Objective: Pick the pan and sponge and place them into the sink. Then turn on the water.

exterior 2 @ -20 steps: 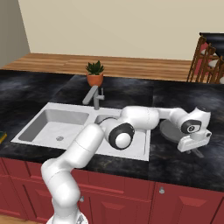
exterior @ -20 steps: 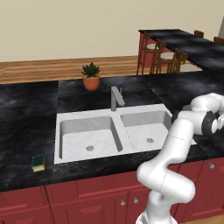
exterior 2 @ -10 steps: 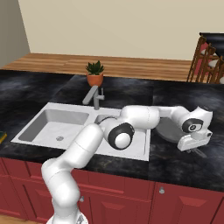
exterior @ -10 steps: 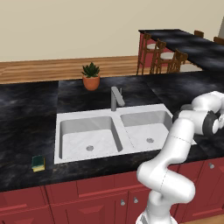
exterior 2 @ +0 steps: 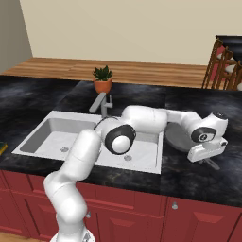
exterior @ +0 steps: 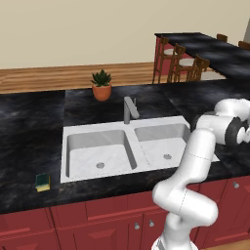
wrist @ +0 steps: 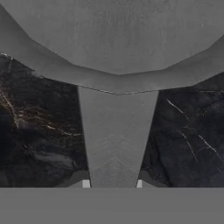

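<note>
Closest to the hand camera, the pan's handle (wrist: 117, 135) runs straight up between the gripper (wrist: 112, 183) tips, which have just finished closing and now sit clamped on it. A second ago the jaws were a little wider; the arm itself has clearly shifted up and to the left. That suggests the grasp is made and the lift toward the sink has begun.

Beyond the handle, the pan (exterior 2: 178, 137) is being lifted just off the black counter (exterior 2: 208, 179), just right of the sink (exterior 2: 142, 163), with the gripper (exterior 2: 207, 158) low over its handle. A tilt of the pan during the lift is the risk to watch.

Farther off, the sponge (exterior: 43, 182) lies on the counter left of the sink, untouched, well apart from the arm. The faucet (exterior: 129, 109) stands at the middle, water not running.
</note>
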